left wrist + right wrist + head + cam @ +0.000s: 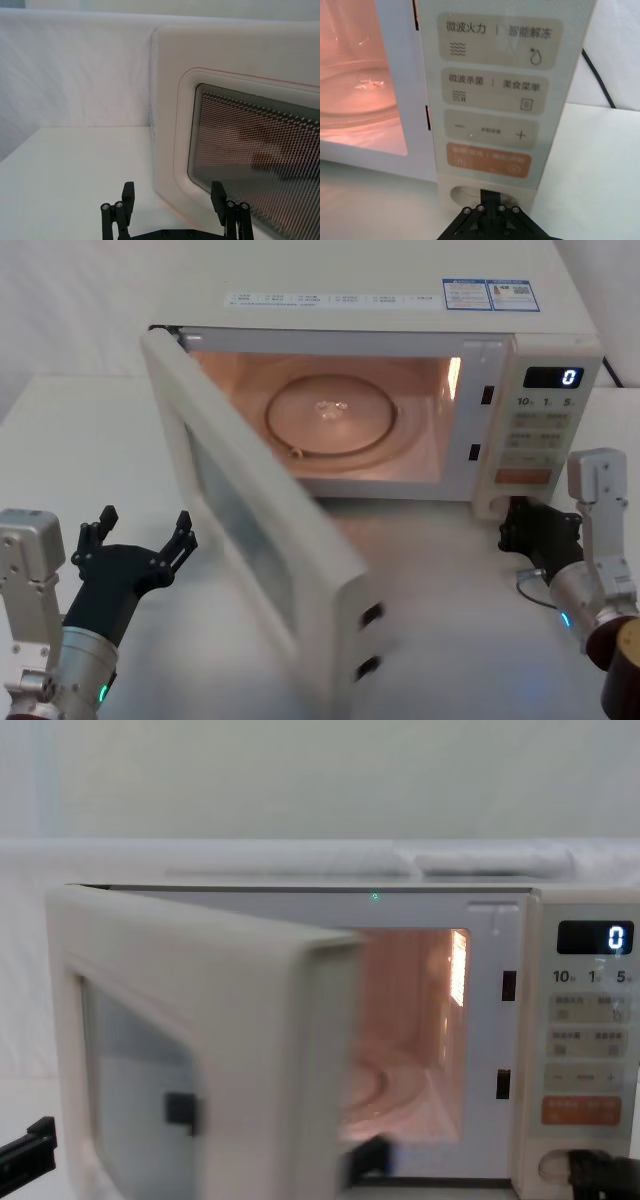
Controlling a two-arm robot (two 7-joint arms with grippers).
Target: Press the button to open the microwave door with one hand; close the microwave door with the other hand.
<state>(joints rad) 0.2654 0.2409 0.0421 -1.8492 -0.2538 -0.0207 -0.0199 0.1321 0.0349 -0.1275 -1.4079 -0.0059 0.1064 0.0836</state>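
One microwave door (262, 530) ajar

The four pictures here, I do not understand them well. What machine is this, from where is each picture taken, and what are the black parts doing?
This is a robot with two arms, seen through four cameras at one moment. The head view looks down at a cream microwave on a white table. The microwave door is swung open, its inside lit. The chest view looks across the table from lower down. Each wrist view comes from a camera on one arm. The left gripper, open and holding nothing, waits beside the door's outer face. The right gripper is at the button under the orange key.
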